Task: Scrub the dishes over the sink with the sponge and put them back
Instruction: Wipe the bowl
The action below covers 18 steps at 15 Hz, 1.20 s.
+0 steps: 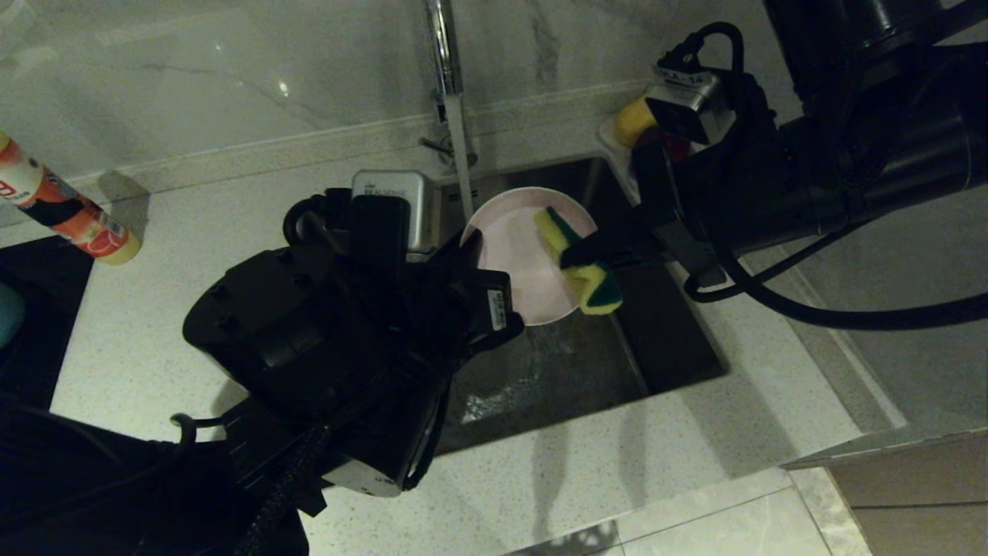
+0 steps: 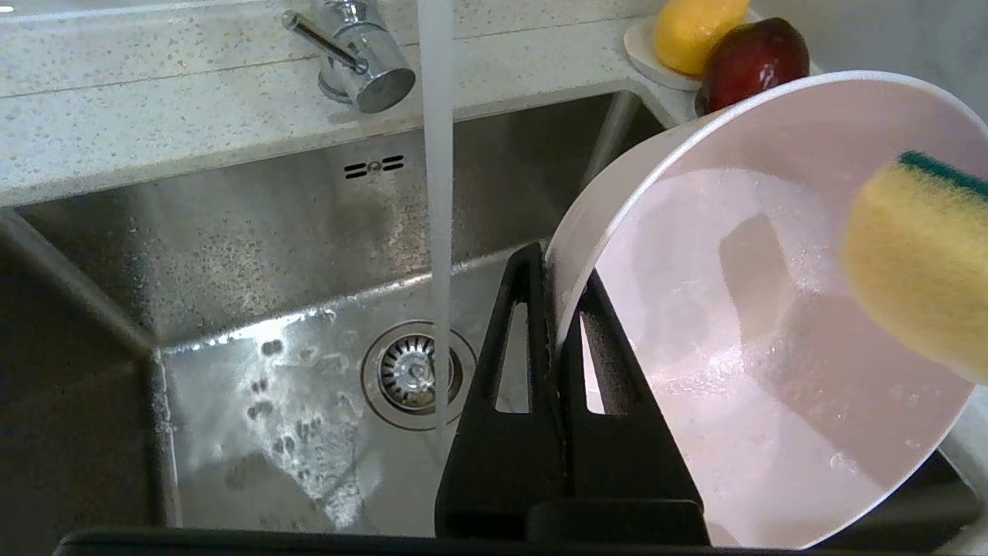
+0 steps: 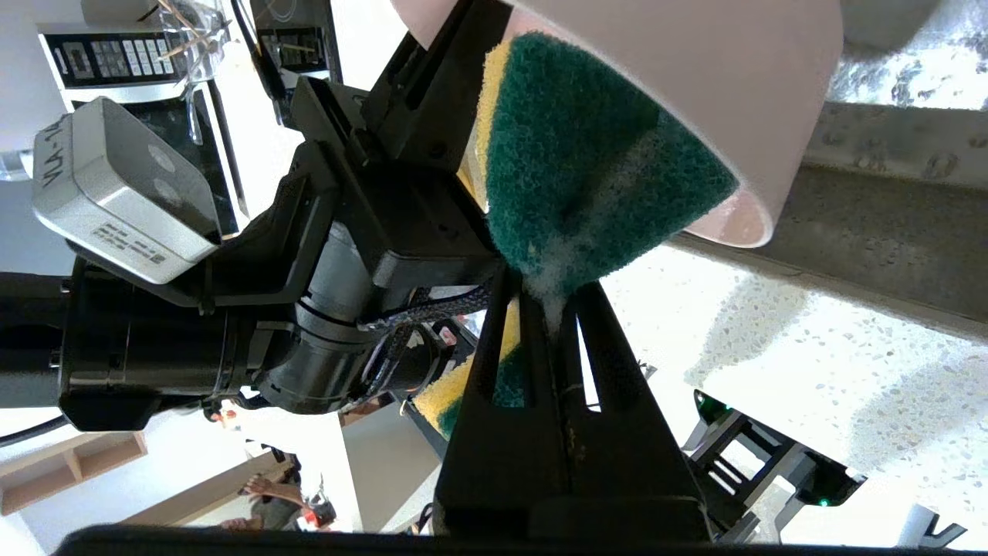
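I hold the pink bowl [image 1: 519, 262] by its rim with my left gripper [image 2: 554, 309], the jaws clamped on the thin wall, one finger inside and one outside. In the head view the bowl is in the middle of the frame, held over the sink [image 1: 679, 340] with its open face up toward the head camera, so the dirty water can fall into the basin and not on the counter [image 1: 193, 255]. My right gripper [image 3: 549, 309] comes from the right of the frame and is clenched on the sponge [image 1: 580, 259], which is pinched in its middle and bends around the fingers. I keep the sponge at the bowl's right edge, with one end inside against the foamy inner wall, because this is the face I am scrubbing. The water [image 2: 438, 232] from the tap [image 2: 351, 58] runs just beside the bowl, left of it in the left wrist view, and goes to the drain [image 2: 418, 372]. I judge the scrubbing of this first dish is in progress.
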### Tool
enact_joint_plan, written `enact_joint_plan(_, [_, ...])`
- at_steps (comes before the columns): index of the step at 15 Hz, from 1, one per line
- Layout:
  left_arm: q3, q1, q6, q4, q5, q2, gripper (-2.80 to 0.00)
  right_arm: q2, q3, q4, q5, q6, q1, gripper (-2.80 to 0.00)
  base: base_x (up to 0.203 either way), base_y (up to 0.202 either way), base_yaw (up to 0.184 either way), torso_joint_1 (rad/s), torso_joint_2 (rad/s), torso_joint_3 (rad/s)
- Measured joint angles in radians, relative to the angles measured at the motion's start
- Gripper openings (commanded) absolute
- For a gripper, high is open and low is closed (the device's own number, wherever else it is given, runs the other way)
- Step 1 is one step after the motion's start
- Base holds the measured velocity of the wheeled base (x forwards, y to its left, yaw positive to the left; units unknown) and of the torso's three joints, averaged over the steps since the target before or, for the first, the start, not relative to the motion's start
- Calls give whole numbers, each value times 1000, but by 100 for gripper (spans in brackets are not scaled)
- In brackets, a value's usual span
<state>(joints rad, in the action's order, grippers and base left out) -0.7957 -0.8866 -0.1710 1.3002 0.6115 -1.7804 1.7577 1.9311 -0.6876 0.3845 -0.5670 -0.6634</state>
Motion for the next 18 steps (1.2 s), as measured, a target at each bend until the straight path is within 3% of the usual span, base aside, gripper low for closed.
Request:
enact_joint_plan(9, [-1, 26, 1, -6, 0, 35, -280, 2, -16, -48, -1, 0, 12, -280, 0, 0, 0, 0, 0, 0])
enact_joint_plan(18, [-9, 26, 5, -1, -2, 36, -280, 70, -5, -40, -2, 1, -70, -280, 0, 0, 0, 0, 0, 0])
